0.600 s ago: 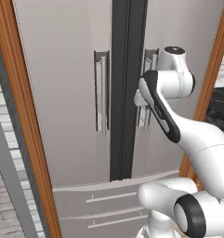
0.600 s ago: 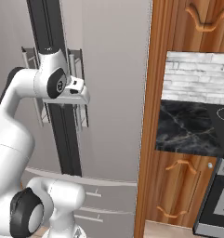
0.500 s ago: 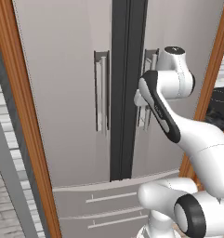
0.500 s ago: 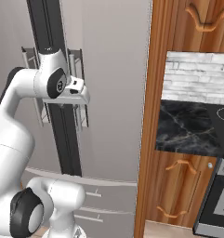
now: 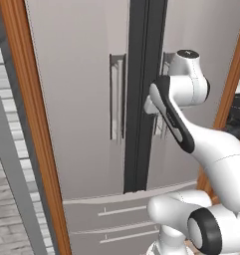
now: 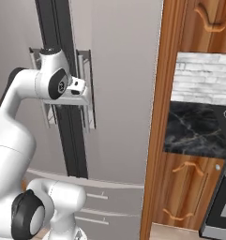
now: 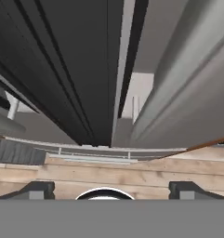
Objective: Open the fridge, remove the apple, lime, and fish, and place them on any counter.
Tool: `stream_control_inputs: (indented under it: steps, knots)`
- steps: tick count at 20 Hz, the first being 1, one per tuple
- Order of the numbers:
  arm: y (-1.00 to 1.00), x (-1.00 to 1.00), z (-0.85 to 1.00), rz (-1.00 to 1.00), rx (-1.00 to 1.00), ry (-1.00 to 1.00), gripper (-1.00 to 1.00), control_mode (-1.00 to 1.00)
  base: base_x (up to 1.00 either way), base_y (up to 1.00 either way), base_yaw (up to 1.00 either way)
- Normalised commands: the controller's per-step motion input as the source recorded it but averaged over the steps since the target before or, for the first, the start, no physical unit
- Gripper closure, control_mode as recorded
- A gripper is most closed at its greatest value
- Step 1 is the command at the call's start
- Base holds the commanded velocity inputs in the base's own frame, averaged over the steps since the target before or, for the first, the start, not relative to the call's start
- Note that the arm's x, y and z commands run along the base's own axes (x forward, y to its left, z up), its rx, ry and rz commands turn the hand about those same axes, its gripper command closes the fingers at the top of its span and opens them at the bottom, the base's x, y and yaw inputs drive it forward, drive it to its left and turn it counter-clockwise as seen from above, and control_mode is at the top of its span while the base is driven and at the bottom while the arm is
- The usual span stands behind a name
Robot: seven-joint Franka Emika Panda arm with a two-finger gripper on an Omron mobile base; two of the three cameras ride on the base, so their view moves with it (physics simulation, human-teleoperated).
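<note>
The fridge (image 5: pixel 81 99) stands with both doors shut; its dark centre strip (image 7: pixel 62 69) runs between them. The apple, lime and fish are hidden behind the doors. My gripper (image 6: pixel 86 99) is open in front of the dark centre strip, pointing down. In the hand view the gripper (image 7: pixel 111 189) has its fingertips (image 7: pixel 36 188) spread wide, with nothing between them, and the grey handle bar (image 7: pixel 187 83) runs close in front. From the left base view my forearm covers the hand. The black marble counter (image 6: pixel 199 131) lies to the right of the fridge.
A brown wooden panel (image 6: pixel 156 140) frames the fridge on the right, another (image 5: pixel 34 129) on the left. The left door's handle (image 5: pixel 116 97) is free. Two lower drawers (image 5: pixel 116 214) sit under the doors. A stove corner (image 6: pixel 222 206) shows at far right.
</note>
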Motion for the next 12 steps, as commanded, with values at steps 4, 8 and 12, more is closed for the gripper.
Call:
stream_control_inputs:
  steps: [4,8,12]
  knots:
    - [0.0,0.0,0.0,0.0,0.0,0.0,-1.0,1.0,-0.1,0.58,0.0]
    - [0.0,0.0,0.0,0.0,0.0,0.0,-1.0,1.0,-0.19,0.16,-0.01]
    - [0.0,0.0,0.0,0.0,0.0,0.0,-1.0,1.0,-0.53,-0.03,-0.04]
